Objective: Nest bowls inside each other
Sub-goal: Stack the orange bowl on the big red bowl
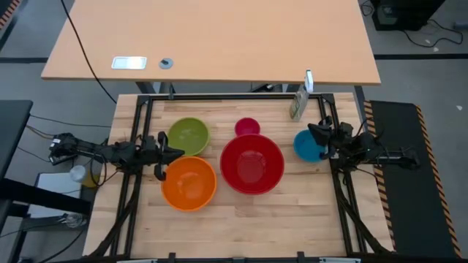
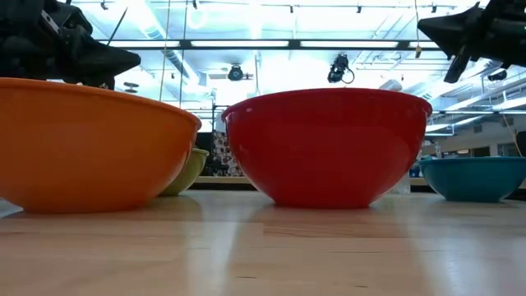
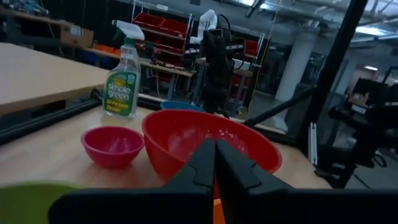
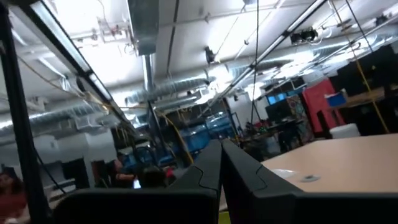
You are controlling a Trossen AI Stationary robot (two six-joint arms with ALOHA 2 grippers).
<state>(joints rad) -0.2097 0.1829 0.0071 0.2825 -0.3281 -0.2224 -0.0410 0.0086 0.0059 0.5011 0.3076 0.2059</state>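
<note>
Five bowls stand upright on their bases on the wooden table. The red bowl [image 1: 252, 164] is in the middle, with the orange bowl [image 1: 189, 183] to its left. The lime green bowl [image 1: 189, 135] and the small pink bowl [image 1: 247, 127] are farther back, and the blue bowl [image 1: 307, 145] is at the right. My left gripper [image 1: 180, 153] is shut and empty, raised between the green and orange bowls and pointing toward the red bowl [image 3: 211, 143]. My right gripper [image 1: 311, 130] is shut and empty, raised over the blue bowl's far rim and tilted upward.
A spray bottle [image 1: 297, 104] stands at the table's far right corner. Black frame rails [image 1: 234, 96] run along the table's edges. A light wooden desk [image 1: 212, 44] stands beyond the far edge. Bare wood [image 1: 241, 226] lies between the bowls and the near edge.
</note>
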